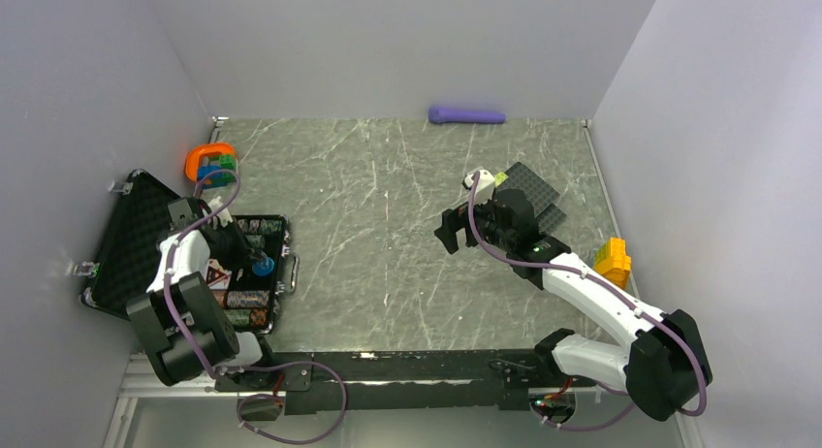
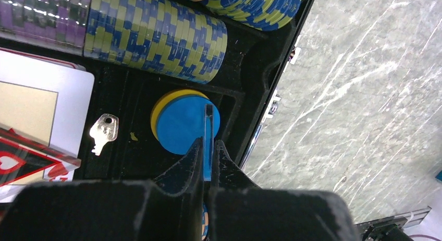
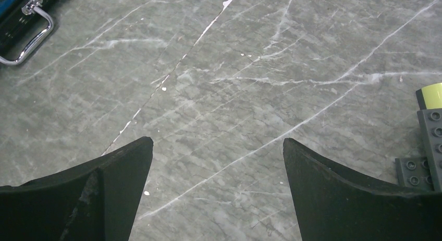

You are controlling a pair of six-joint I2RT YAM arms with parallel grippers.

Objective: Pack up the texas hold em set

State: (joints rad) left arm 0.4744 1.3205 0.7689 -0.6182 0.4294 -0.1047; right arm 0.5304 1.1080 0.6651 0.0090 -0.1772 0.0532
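Inside the case [image 2: 259, 69], beside the chip stacks [image 2: 156, 40], a blue disc [image 2: 180, 126] lies on a yellow disc [image 2: 156, 108]; above it the left gripper [image 2: 208, 143] pinches a thin blue piece [image 2: 208, 121] edge-on. Right of the case, the right gripper [image 3: 218, 147] hangs spread, empty. Most pieces look packed; the lid [image 1: 131, 230] stands open, unlatched.

I see case [image 1: 126, 242] open, lid back | striped chip stacks [image 2: 156, 37] lying in slots | blue disc [image 2: 182, 129] atop yellow disc [image 2: 158, 108]
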